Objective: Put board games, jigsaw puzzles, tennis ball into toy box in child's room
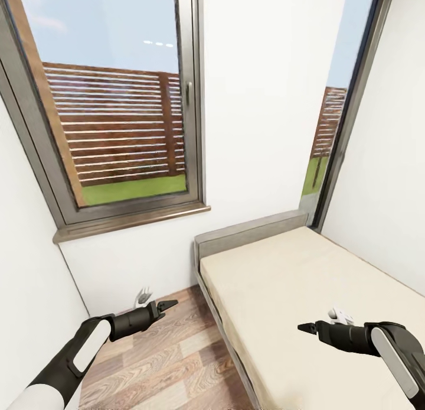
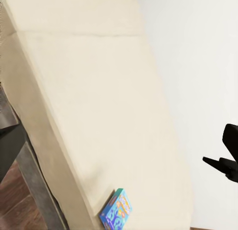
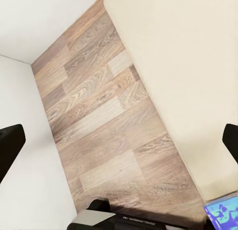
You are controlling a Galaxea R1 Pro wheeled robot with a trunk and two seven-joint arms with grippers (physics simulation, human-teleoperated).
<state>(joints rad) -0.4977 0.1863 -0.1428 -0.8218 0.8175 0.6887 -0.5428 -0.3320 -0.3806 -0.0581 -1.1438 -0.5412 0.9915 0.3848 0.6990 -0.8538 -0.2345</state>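
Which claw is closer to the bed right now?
Right. The right claw hangs above the bed; the left claw is over the wooden floor beside it.

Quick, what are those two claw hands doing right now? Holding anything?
Left gripper: cannot be told whether open or closed; holding nothing, out over the wooden floor.
Right gripper: open and empty, over the bed.

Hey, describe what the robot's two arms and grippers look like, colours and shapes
Both arms have glossy black casings with white panels along the forearm. The left gripper ends in slim, pointed black fingers on a black cylindrical wrist; the right gripper looks the same. A small white fitting sits beside each wrist. No cables are visible, but there is small light lettering on a black casing.
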